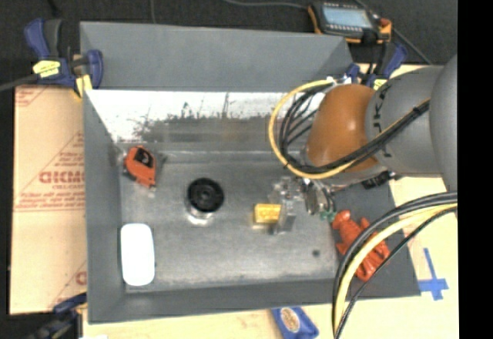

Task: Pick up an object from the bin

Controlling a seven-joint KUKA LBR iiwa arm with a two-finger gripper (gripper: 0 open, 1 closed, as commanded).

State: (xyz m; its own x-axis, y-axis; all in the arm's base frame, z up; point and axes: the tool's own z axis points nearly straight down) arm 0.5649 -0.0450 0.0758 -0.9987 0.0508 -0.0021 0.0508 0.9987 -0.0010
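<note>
small yellow block [266, 213] lies on the bin [231, 272] floor, right of centre | end effector [290, 210] just beside it on its right, seemingly touching; open or closed, I can't tell | black round knob [204, 194] to the left | orange gadget [140, 165] and white oval [137, 253] farther left | red-orange piece [350, 228] at the right wall

one camera looks down on the grey bin [231, 264] from fairly near, seemingly tilted toward its far wall.
</note>
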